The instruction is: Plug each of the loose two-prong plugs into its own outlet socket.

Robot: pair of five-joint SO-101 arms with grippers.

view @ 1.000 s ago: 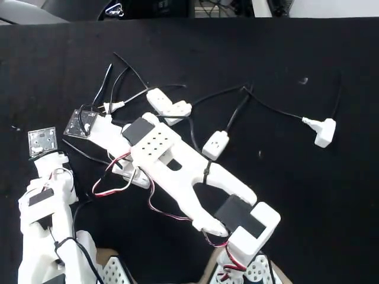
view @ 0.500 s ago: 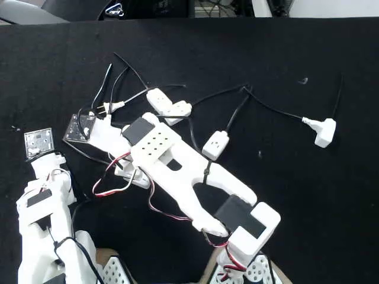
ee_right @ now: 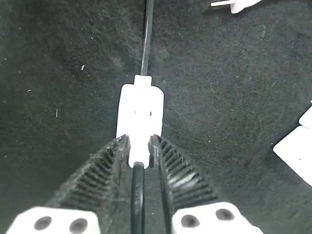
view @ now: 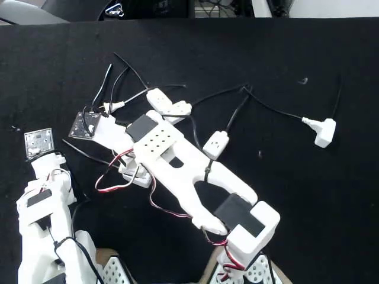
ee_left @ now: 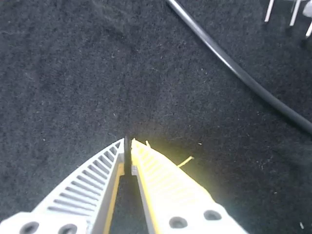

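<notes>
A white plug [ee_right: 140, 153] is clamped at its cord end between the fingers of the right gripper [ee_right: 140, 140], low over the left part of the tabletop [view: 284, 53]. A white socket [ee_right: 141, 95] is butted against its front, and a black cord [ee_right: 147, 29] leads away from the socket's far end. The two appear joined, but whether the prongs are fully home cannot be told. The seating push is best kept straight along the line of the cord, with the grip held firm so that the plug is not tilted at the seam. Nothing is seen bracing the socket, so it may be slid over the cloth rather than taken onto the prongs; a slow, steady press is advised. The left gripper [ee_left: 129, 144] is closed to touching tips with nothing between them, over bare cloth near the tabletop's left front, and could be set behind the socket as a stop. A loose plug [view: 111, 107] with bare prongs and a free socket [view: 216, 144] are judged unmated; a far plug [view: 323, 131] near the right edge is joined to a socket.
</notes>
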